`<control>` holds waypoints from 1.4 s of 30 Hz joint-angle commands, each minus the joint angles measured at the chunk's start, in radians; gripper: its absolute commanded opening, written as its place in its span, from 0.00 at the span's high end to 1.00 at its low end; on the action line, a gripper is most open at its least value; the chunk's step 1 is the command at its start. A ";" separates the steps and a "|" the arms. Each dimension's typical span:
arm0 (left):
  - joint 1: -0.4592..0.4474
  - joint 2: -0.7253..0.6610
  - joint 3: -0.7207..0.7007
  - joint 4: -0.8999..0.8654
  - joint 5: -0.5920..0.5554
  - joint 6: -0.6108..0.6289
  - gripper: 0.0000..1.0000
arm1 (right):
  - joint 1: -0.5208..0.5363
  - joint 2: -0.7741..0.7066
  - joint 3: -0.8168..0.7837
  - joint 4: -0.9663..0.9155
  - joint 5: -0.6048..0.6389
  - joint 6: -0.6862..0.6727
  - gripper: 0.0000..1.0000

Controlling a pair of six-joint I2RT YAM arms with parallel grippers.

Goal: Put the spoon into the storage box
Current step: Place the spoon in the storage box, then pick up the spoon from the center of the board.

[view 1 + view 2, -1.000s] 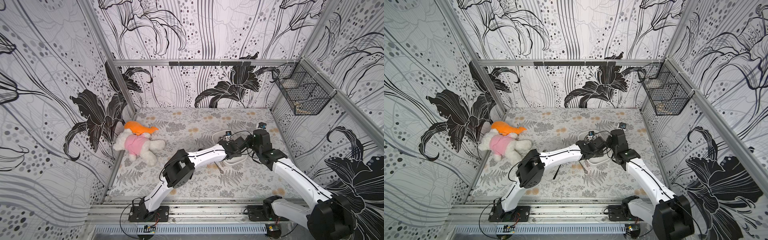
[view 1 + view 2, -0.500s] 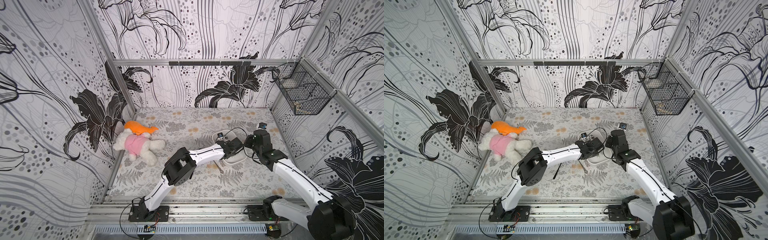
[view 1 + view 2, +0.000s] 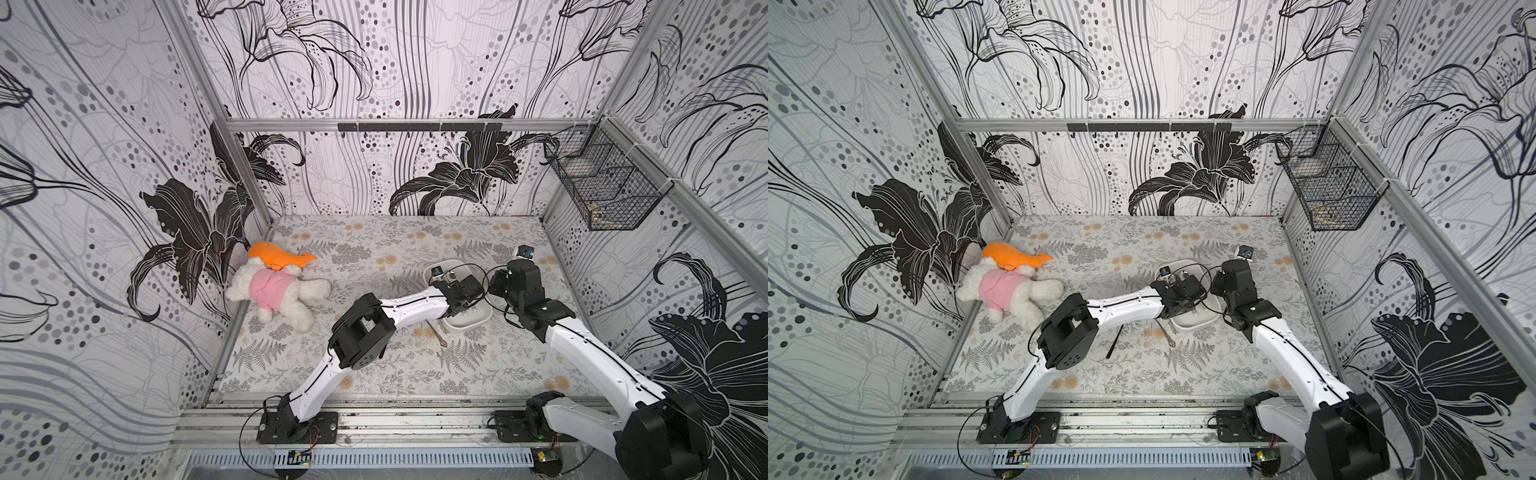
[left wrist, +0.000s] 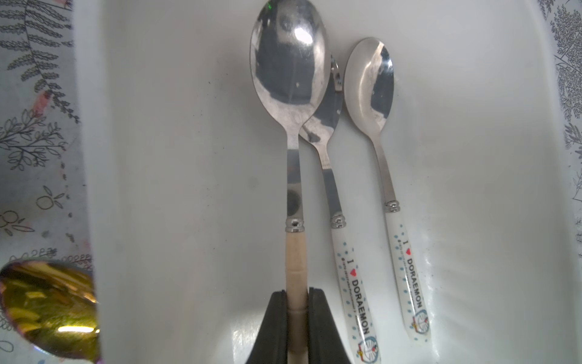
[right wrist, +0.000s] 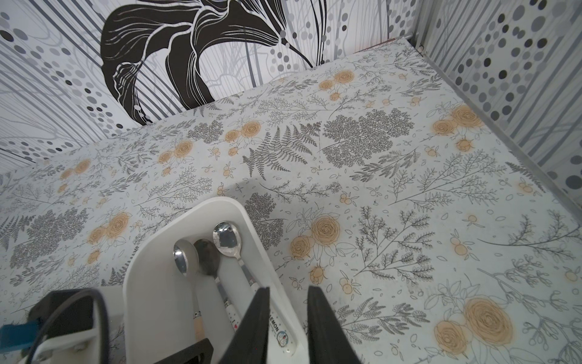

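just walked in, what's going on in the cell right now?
The left claw is shut on the beige handle of a spoon, holding it lengthwise inside the white storage box, next to two Doraemon spoons lying there. It has not let go yet. The right claw straddles the box's side wall, its fingers open and not pinching it. A gold spoon lies just outside the box.
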 commanded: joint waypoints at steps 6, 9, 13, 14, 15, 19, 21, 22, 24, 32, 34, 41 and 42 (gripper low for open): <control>0.008 0.025 0.017 -0.006 -0.005 0.016 0.76 | -0.003 -0.012 -0.009 0.014 0.000 0.019 0.75; 0.008 0.015 0.016 -0.004 -0.003 0.023 0.75 | -0.002 -0.012 -0.010 0.014 0.001 0.019 0.75; 0.007 -0.010 0.015 -0.003 -0.006 0.033 0.74 | -0.002 -0.010 -0.010 0.014 0.001 0.019 0.74; 0.007 -0.019 0.013 0.001 -0.005 0.036 0.73 | -0.002 -0.010 -0.009 0.014 0.001 0.018 0.74; 0.007 -0.032 0.011 0.008 -0.002 0.043 0.73 | -0.002 -0.010 -0.009 0.014 0.001 0.018 0.74; 0.005 -0.100 -0.009 0.055 0.011 0.069 0.71 | -0.002 -0.016 -0.009 0.010 0.004 0.016 0.74; 0.004 -0.158 -0.052 0.112 0.010 0.087 0.69 | -0.003 -0.017 -0.008 0.009 0.003 0.015 0.74; 0.004 -0.183 -0.072 0.133 0.007 0.092 0.68 | -0.002 -0.017 -0.006 0.008 0.003 0.012 0.74; 0.004 -0.233 -0.103 0.159 0.005 0.111 0.68 | -0.002 -0.014 -0.002 0.005 -0.007 0.007 0.74; 0.033 -0.495 -0.302 0.162 -0.089 0.245 0.67 | 0.000 0.025 0.069 -0.040 -0.154 -0.076 0.74; 0.068 -0.596 -0.422 0.187 -0.087 0.256 0.67 | 0.014 0.041 0.097 -0.060 -0.204 -0.090 0.74; 0.238 -0.938 -0.852 0.282 -0.050 0.306 0.66 | 0.297 0.209 0.266 -0.214 -0.199 -0.138 0.74; 0.270 -0.971 -0.901 0.294 -0.031 0.310 0.66 | 0.340 0.245 0.290 -0.229 -0.204 -0.132 0.74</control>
